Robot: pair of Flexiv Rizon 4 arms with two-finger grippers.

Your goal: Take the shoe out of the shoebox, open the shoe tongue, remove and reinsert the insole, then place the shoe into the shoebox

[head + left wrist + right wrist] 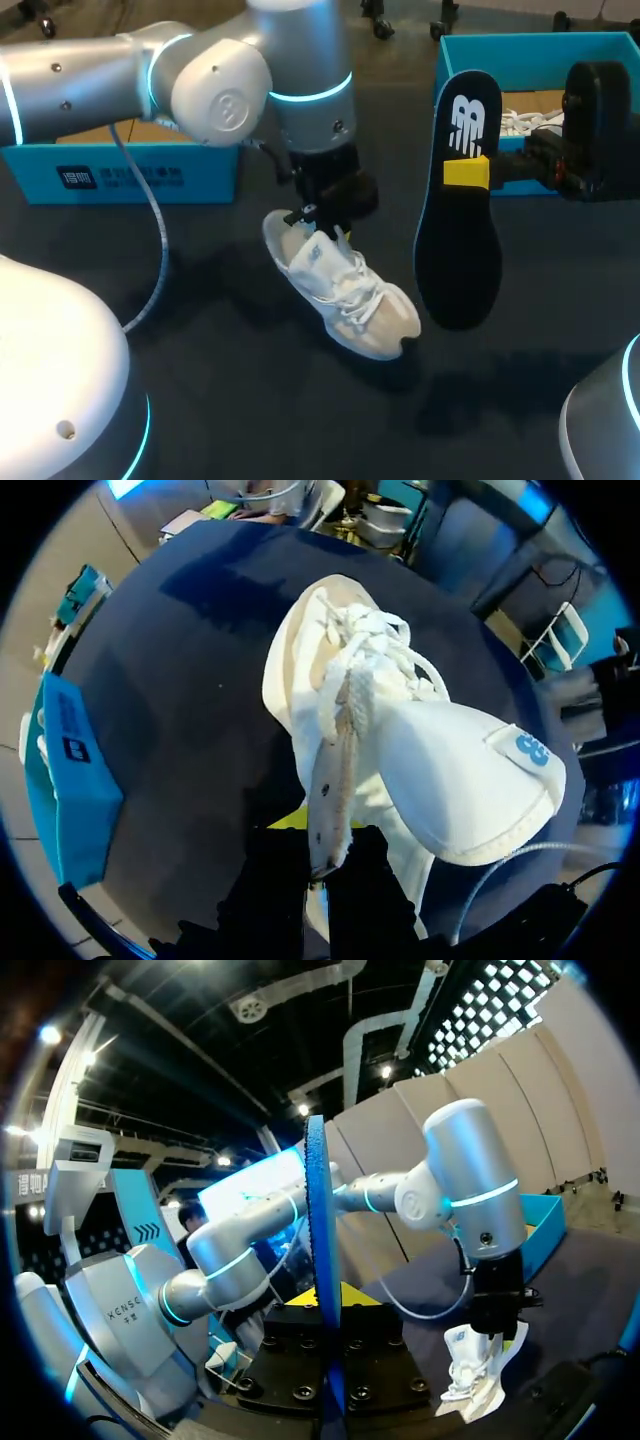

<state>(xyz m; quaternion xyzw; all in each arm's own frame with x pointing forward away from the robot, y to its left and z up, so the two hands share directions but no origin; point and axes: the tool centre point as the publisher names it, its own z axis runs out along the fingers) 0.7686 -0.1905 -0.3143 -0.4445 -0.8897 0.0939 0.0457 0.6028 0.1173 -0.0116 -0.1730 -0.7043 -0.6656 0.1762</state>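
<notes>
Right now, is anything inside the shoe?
The insole is out, held in the right gripper. The inside of the shoe is hidden: its tongue and the left gripper cover the opening.

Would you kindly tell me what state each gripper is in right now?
Left gripper: shut on the shoe.
Right gripper: shut on the insole.
</notes>
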